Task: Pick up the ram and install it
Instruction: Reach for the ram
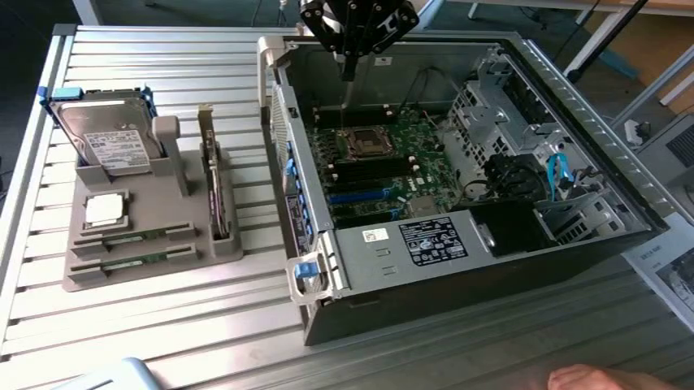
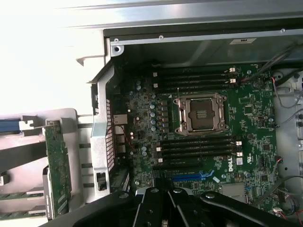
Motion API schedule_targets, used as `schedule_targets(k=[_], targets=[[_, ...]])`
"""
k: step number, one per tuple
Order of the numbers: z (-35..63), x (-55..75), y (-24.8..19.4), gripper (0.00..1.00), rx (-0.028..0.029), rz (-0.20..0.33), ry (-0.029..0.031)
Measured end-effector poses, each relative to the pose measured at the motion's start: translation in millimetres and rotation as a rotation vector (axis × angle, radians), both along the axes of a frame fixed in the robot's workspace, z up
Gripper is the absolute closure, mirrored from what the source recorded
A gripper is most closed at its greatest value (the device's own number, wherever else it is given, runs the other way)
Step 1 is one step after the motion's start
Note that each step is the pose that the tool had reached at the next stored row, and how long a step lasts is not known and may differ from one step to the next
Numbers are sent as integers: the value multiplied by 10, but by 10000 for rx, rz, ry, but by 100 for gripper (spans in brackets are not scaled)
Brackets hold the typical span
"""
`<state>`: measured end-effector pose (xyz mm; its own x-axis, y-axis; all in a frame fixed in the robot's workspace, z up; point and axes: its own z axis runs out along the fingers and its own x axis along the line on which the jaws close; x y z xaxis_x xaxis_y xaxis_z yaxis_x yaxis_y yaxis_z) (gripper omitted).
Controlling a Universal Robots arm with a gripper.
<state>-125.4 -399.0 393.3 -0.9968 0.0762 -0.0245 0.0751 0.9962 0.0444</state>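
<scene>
Right below the gripper (image 1: 349,77), whose fingers (image 1: 347,67) are pressed together and hold nothing, we see the motherboard (image 1: 379,158) in the open computer case (image 1: 434,244), with its dark memory slots (image 2: 196,78). Well apart from the fingers, outside the case, we find the grey holder (image 1: 97,280) with both sticks: the nearer ram (image 1: 139,237) and the farther ram (image 1: 136,262), lying side by side in grooves. Only a narrow green strip of each shows; their chips are too small for us to make out. Farthest from the fingers, a hand (image 1: 591,378) is cut off by the frame's edge
</scene>
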Motion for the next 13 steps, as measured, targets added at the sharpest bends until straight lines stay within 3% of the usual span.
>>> schedule_targets(k=[3, 13], targets=[[0, -180, 0, 89, -1, 0, 1], [0, -497, 0, 89, 0, 0, 0]])
